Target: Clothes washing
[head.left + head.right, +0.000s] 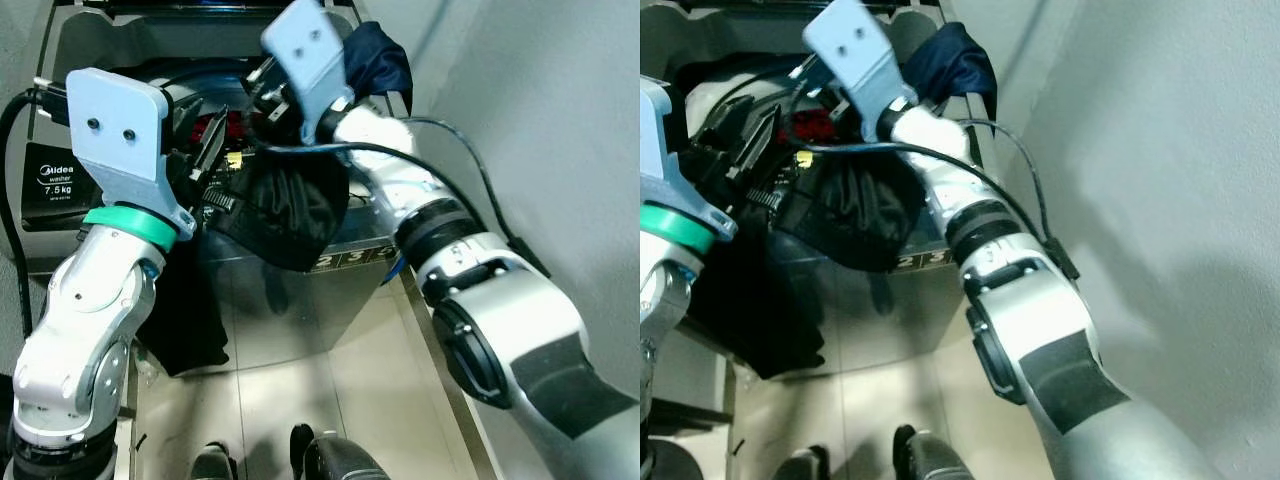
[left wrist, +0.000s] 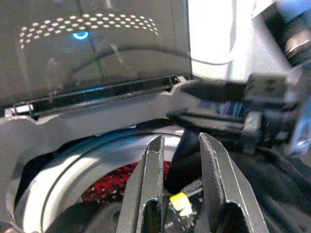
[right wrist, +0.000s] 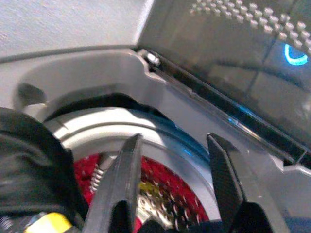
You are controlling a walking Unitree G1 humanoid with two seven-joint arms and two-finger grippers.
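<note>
- I had both grippers over the open top-loading washer [image 1: 90, 195].
- My left gripper [image 2: 181, 194] hovered at the drum mouth, fingers slightly parted, with nothing clearly pinched.
- My right gripper [image 3: 172, 187] sat spread above the red bottom of the drum.
- A black garment [image 1: 285, 215] draped over the washer's front rim.
- A dark blue cloth [image 1: 380, 55] lay on the washer's back right corner.

On the washing machine [image 1: 120, 50], a black label [image 1: 55, 185] at the left edge of its top reads "Midea" and "7.5 kg", with "washer" faintly between. White digits, roughly "2 3", stand on its front edge [image 1: 915, 260].
</note>
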